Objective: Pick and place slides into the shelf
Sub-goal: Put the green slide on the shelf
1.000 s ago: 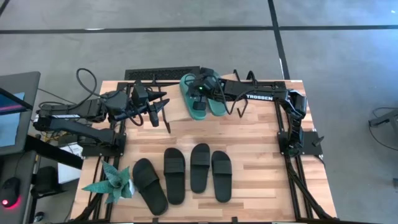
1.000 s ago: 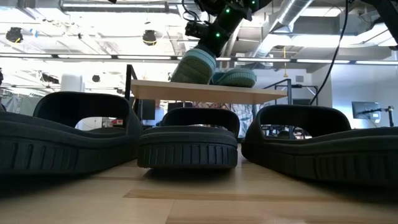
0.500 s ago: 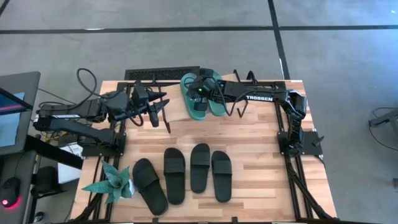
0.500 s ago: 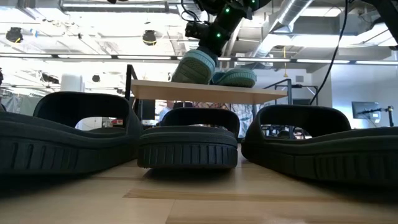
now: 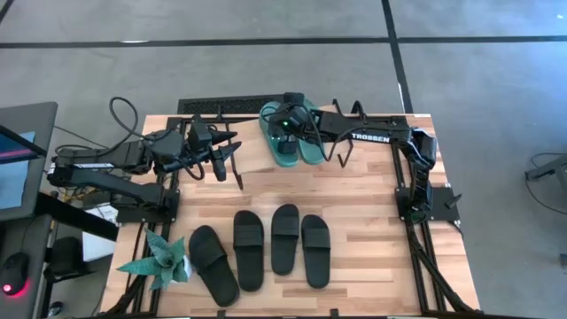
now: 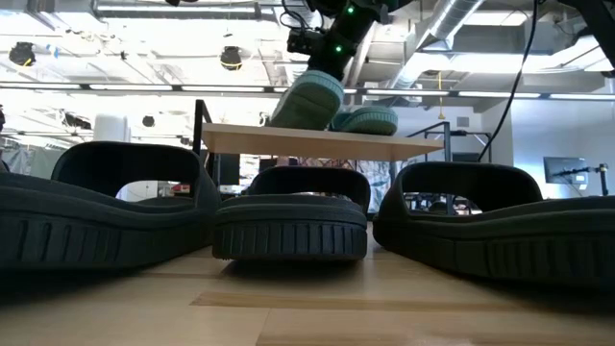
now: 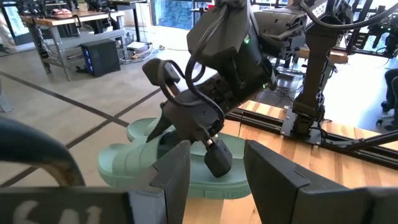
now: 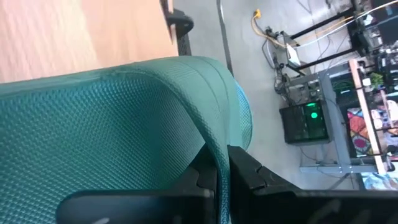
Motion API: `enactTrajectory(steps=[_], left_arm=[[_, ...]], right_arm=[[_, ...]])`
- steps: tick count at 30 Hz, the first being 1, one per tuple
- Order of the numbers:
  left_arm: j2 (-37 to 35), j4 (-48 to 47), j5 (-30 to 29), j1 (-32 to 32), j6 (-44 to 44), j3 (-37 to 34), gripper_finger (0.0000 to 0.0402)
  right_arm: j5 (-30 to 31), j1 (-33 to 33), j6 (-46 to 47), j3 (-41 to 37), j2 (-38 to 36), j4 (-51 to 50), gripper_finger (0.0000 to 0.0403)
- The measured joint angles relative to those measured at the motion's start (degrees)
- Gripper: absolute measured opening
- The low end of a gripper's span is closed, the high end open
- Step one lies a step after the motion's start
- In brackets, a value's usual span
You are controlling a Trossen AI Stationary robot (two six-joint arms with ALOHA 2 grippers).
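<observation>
On the shelf (image 6: 317, 142), we see our right gripper (image 5: 288, 126) now clamped tight on a teal slide's (image 5: 282, 151) strap, tilting it up beside its mate (image 5: 307, 147); our left gripper (image 5: 215, 164) waits half-open, empty.

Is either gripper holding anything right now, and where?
The right gripper pinches a teal slide by its strap. The left gripper holds nothing.

Robotics lab or workshop. Exposed ceiling ducts (image 6: 452, 24) and strip lights overhead, workbenches (image 7: 68, 18) with equipment on a concrete floor (image 5: 221, 71). More arm rigs (image 7: 323, 56) stand behind the table.
</observation>
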Motion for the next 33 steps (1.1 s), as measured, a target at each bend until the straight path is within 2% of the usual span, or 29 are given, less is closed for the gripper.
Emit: enactTrajectory(steps=[9, 18, 29, 33], left_arm=[[0.0, 0.0, 0.0, 0.0, 0.0, 0.0, 0.0139], [0.0, 0.0, 0.0, 0.0, 0.0, 0.0, 0.0139], [0.0, 0.0, 0.0, 0.0, 0.0, 0.0, 0.0139], [0.0, 0.1, 0.0, 0.0, 0.0, 0.0, 0.0139]], right_arm=[[-3.0, 0.1, 0.2, -0.1, 0.0, -1.1, 0.0004], [-4.3, -0.4, 1.0, -0.1, 0.0, -1.2, 0.0033], [-6.3, -1.3, 4.7, -0.1, 0.0, -2.3, 0.0029], [-8.7, -1.3, 5.1, -0.1, 0.0, -2.7, 0.0035]])
